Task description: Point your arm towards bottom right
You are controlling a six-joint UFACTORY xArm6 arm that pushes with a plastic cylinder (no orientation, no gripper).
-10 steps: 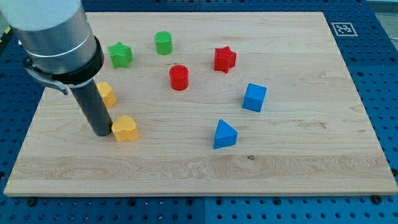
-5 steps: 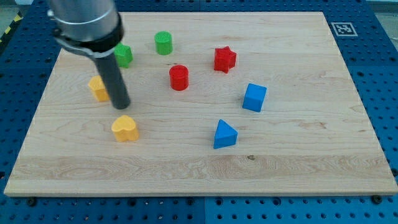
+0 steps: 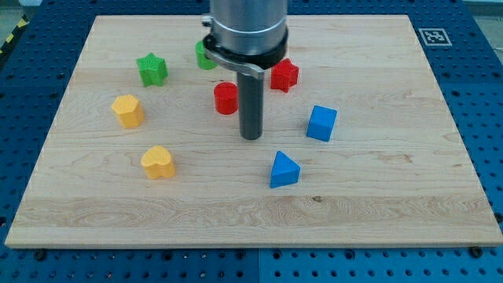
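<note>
My tip [image 3: 251,137] rests on the wooden board [image 3: 377,204] near its middle. It is just right of and below the red cylinder [image 3: 225,98], and above and left of the blue triangular block [image 3: 284,170]. The blue cube [image 3: 321,123] lies to the tip's right. The red star [image 3: 286,75] sits behind the rod, at its right. The green cylinder [image 3: 203,55] is partly hidden by the arm.
A green star [image 3: 152,69] sits at the upper left. A yellow hexagonal block [image 3: 127,111] and a yellow heart [image 3: 158,162] lie at the left. A marker tag [image 3: 434,36] is just outside the board's top right corner.
My tip has moved from the left side, beside the yellow heart, rightward across the board to the middle, beside the red cylinder. The blocks have not visibly moved, except the yellow hexagonal one, which has shifted slightly.
</note>
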